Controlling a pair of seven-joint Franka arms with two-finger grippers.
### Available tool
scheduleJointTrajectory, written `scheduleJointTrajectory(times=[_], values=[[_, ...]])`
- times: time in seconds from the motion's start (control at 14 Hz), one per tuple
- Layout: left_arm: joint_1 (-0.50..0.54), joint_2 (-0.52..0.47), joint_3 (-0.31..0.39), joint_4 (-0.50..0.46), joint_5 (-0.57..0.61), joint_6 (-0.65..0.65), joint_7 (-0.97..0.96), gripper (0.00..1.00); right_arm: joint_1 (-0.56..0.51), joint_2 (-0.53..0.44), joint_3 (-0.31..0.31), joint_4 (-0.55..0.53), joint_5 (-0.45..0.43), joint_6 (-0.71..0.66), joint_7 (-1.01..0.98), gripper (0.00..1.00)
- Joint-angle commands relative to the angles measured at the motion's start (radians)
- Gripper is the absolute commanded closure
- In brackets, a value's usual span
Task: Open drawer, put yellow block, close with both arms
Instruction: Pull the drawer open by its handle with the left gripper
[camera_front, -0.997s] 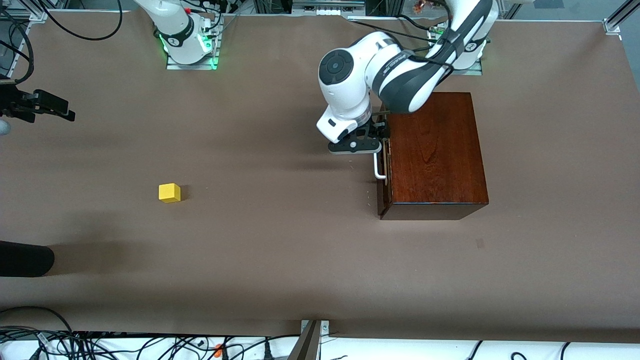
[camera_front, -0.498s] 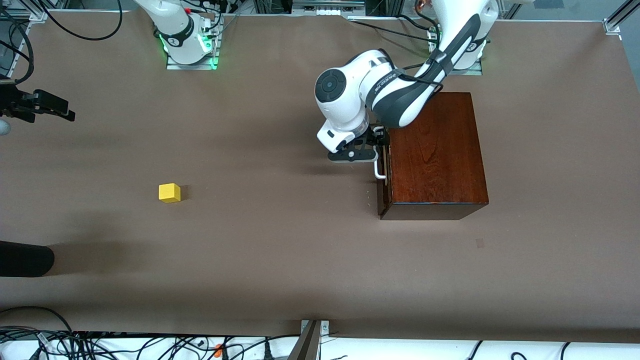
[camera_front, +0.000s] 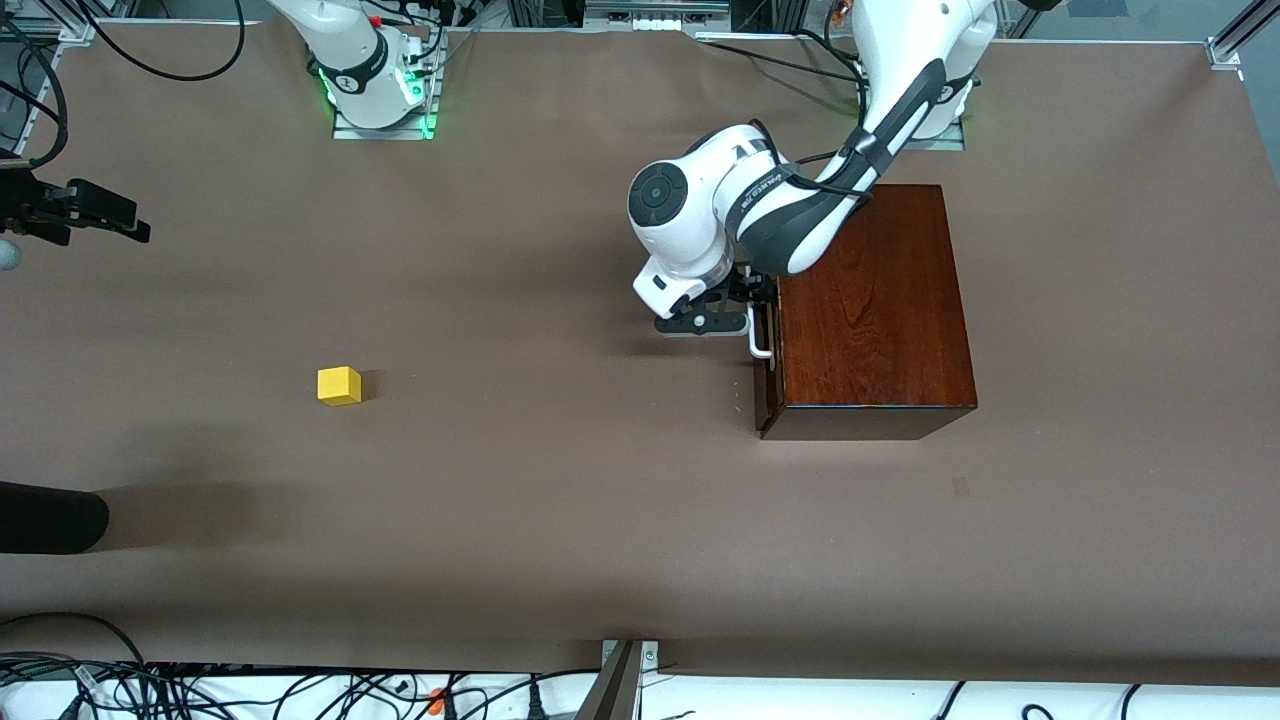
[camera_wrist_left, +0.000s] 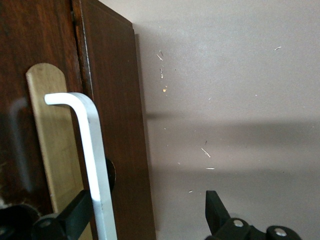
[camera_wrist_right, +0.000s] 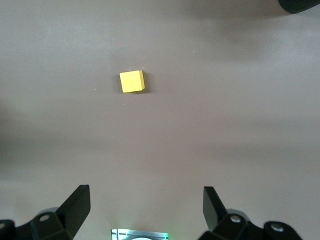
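Yellow block (camera_front: 339, 385) sits alone on the table (camera_front: 560, 520) toward the right arm's end. Drawer (camera_front: 768, 340) looks closed in its wooden box (camera_front: 870, 310); left gripper (camera_wrist_left: 150, 215) straddles the white handle (camera_wrist_left: 95, 165), fingers spread wide, gripping nothing. Right gripper (camera_wrist_right: 146, 202) waits up high, wide open, empty.

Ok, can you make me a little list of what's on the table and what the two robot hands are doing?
drawer: shut, in the dark reddish-brown wooden box, toward the left arm's end of the table
handle: white metal bar on the drawer front
block: small bright yellow cube, alone on the brown table, toward the right arm's end
left hand: open, fingers either side of the handle
right hand: open, up in the air, waiting, block in its view
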Motion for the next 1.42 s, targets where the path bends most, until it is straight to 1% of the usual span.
scheduleJointTrajectory(times=[0.0, 0.36, 0.71, 0.85, 1.35], values=[[-0.013, 0.018, 0.002, 0.024, 0.034, 0.009, -0.028, 0.0, -0.012, 0.01, 0.005, 0.022, 0.021, -0.017, -0.004, 0.0], [-0.045, 0.043, 0.002, 0.035, 0.034, 0.037, -0.071, 0.0, -0.012, 0.01, 0.005, 0.022, 0.021, -0.015, -0.004, 0.0], [-0.082, 0.064, 0.005, 0.049, 0.028, 0.037, -0.114, 0.0, -0.012, 0.01, 0.005, 0.022, 0.021, -0.015, -0.004, 0.0], [-0.1, 0.092, 0.007, 0.102, 0.027, 0.037, -0.125, 0.0, -0.012, 0.01, 0.005, 0.022, 0.021, -0.015, -0.004, 0.0], [-0.123, 0.133, 0.007, 0.175, 0.018, 0.037, -0.145, 0.0, -0.015, 0.012, 0.003, 0.024, 0.019, -0.011, -0.004, 0.0]])
